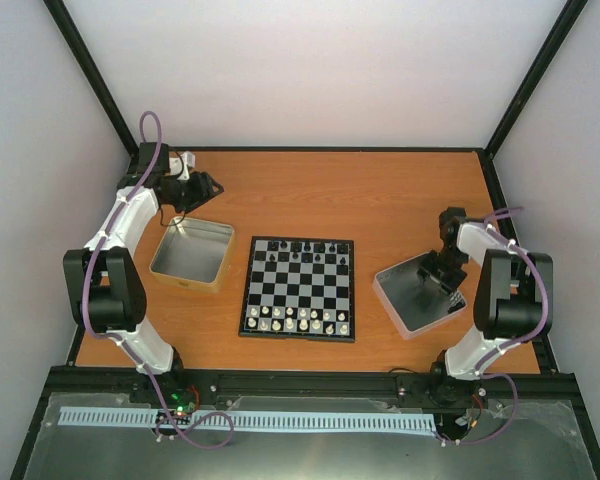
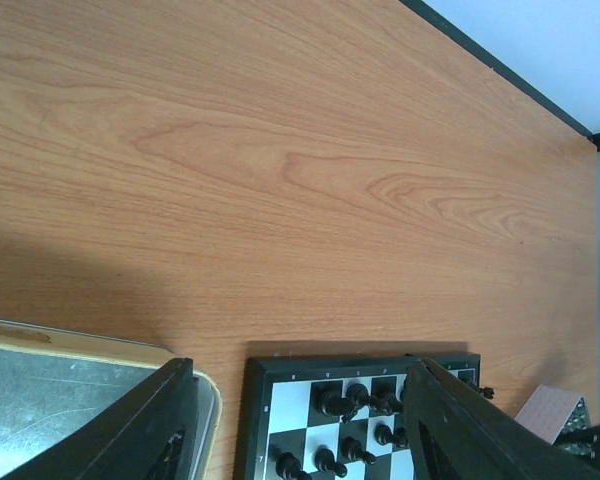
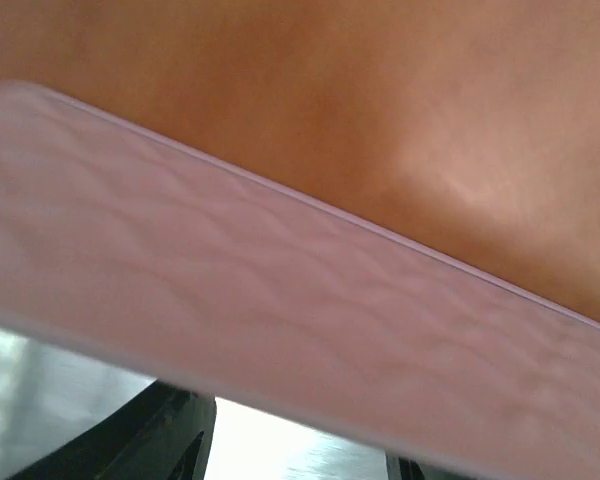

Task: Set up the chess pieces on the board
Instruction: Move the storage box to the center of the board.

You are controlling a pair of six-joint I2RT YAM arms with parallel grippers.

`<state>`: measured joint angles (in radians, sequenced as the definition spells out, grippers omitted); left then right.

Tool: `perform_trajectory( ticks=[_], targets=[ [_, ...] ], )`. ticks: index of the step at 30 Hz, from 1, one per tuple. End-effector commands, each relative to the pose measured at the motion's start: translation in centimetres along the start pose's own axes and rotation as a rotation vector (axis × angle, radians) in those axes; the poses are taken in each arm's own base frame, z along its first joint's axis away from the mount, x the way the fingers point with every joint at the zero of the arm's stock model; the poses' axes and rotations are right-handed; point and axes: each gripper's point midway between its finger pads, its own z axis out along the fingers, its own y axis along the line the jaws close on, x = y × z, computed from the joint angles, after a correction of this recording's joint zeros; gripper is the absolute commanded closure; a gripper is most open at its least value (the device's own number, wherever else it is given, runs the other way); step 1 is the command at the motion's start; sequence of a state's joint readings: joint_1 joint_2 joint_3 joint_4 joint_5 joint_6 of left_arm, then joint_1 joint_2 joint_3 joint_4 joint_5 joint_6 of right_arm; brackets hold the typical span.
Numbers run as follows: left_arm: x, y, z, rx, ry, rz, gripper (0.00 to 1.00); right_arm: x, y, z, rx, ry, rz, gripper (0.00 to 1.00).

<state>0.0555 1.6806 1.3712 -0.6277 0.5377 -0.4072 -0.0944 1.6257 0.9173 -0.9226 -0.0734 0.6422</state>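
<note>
Board point(image 1: 298, 287) sits mid-way across the table point(image 1: 380, 195), square to the arms, between two metal trays. Black pieces point(image 1: 308, 248) line the far two rows and whitish pieces point(image 1: 300, 320) the near two; the middle ranks are bare. They're too small from above for me to count or check order, though the black side looks to have gaps. Left gripper point(image 1: 204, 187) hangs just beyond the far edge of the left tray point(image 1: 185, 279), holding nothing. In its wrist view the fingers point(image 2: 150, 432) stand well apart, framing the board's far-left corner and a few black men. Right gripper point(image 1: 441, 270) is down in the right tray point(image 1: 405, 300), which looks tipped up on one side from above. Its wrist view is filled by the tray wall at close range, with only two dark finger stubs at the bottom edge, so I cannot tell whether the jaws are apart, together or pinching anything. My read: late stage, fetching the last stragglers from the trays, right arm doing the pick. I can't make out a loose piece in either tray. Next move needs a confirmed pinch on one chessman, a straight lift clear of the tray wall, then a careful carry to the vacant square without brushing neighbours, since they're packed tight and would likely topple. I'd park left clear of the board meanwhile.
</note>
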Motion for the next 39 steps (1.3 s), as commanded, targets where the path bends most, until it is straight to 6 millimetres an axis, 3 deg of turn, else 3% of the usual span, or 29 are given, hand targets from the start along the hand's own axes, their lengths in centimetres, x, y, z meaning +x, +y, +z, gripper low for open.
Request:
perform_trajectory(
  ticks=[1, 7, 11, 17, 20, 24, 30, 34, 39],
  targets=[
    [-1.6, -0.8, -0.8, 0.002, -0.035, 0.044, 0.43, -5.1, 3.3, -1.3, -0.059, -0.113, -0.025, 0.53],
    [-1.6, -0.7, -1.2, -0.012, -0.046, 0.054, 0.43, -8.6, 5.7, -1.8, -0.071, -0.154, -0.041, 0.56],
    [-1.5, -0.7, -1.3, -0.016, -0.049, 0.056, 0.42, -9.3, 7.4, -2.0, -0.101, -0.168, -0.133, 0.57],
    [-1.3, -0.7, -1.3, -0.006, -0.048, 0.054, 0.42, -7.8, 12.3, -2.6, -0.228, -0.153, -0.37, 0.57],
    [-1.2, -0.7, -1.3, -0.002, -0.046, 0.051, 0.42, -6.8, 13.2, -2.6, -0.238, -0.142, -0.419, 0.57],
    [-1.2, -0.9, -1.4, 0.0, -0.049, 0.055, 0.42, -7.2, 10.6, -2.8, -0.12, -0.194, -0.342, 0.59],
    [-1.1, -0.9, -1.3, 0.01, -0.046, 0.051, 0.42, -9.5, 3.4, -6.0, 0.204, -0.385, -0.094, 0.69],
    [-1.0, -1.0, -1.2, 0.017, -0.043, 0.049, 0.42, -10.2, 2.0, -5.9, 0.282, -0.376, -0.041, 0.76],
    [-0.9, -1.1, -1.4, 0.02, -0.044, 0.049, 0.42, -10.8, 1.9, -5.2, 0.326, -0.36, -0.013, 0.8]
  ],
)
